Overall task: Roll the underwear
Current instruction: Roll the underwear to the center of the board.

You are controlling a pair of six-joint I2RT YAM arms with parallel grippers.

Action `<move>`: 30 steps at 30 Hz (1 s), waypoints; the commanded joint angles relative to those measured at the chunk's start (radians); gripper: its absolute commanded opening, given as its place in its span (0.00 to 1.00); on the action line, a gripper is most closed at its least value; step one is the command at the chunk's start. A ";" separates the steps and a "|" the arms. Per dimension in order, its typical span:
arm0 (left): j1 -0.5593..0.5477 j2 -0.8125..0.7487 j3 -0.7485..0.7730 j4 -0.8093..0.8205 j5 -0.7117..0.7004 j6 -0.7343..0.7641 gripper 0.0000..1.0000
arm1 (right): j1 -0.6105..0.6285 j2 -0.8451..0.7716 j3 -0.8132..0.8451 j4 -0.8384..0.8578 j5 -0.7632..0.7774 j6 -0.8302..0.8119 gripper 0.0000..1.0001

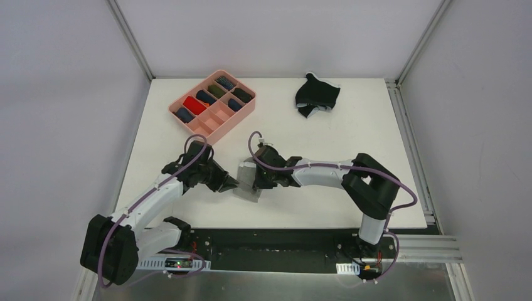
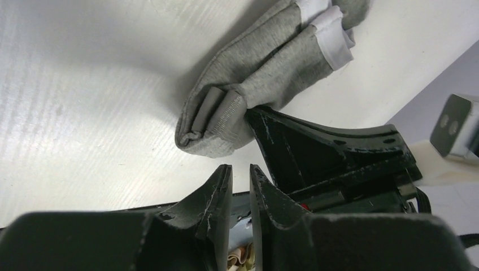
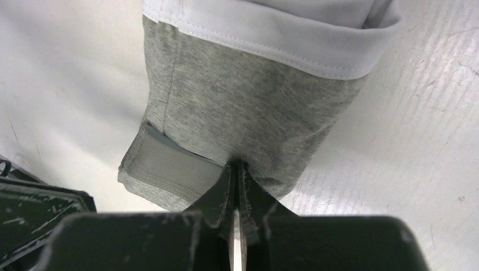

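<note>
Both arms wore the same livery: white tubes between bulky black joints. The left arm (image 1: 154,199) and the right arm (image 1: 323,169) each carried a purple cable (image 1: 250,144) that ran along the outside in loose loops. The shoulder blocks (image 1: 111,248) were matt black and boxy. The left gripper (image 2: 236,168) had black, wedge-shaped fingers (image 2: 214,195), scuffed with fine pale scratches. The right gripper (image 3: 236,165) looked much alike — dark plastic with edges worn grey, and a curved side plate (image 2: 339,147) dotted with small screw holes.
</note>
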 commanded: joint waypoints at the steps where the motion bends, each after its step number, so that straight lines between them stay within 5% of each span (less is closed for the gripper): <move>1: -0.017 -0.040 0.003 -0.032 -0.021 -0.042 0.20 | -0.005 0.045 0.009 -0.114 0.037 0.060 0.00; 12: -0.033 0.136 0.008 0.063 -0.001 -0.002 0.19 | 0.030 0.019 -0.019 -0.176 0.042 0.283 0.00; 25: -0.030 0.278 0.003 0.046 -0.086 0.064 0.17 | 0.036 0.012 0.007 -0.156 0.046 0.250 0.00; 30: -0.030 0.289 -0.007 0.025 -0.112 0.086 0.18 | 0.041 -0.088 0.004 -0.178 0.068 0.167 0.32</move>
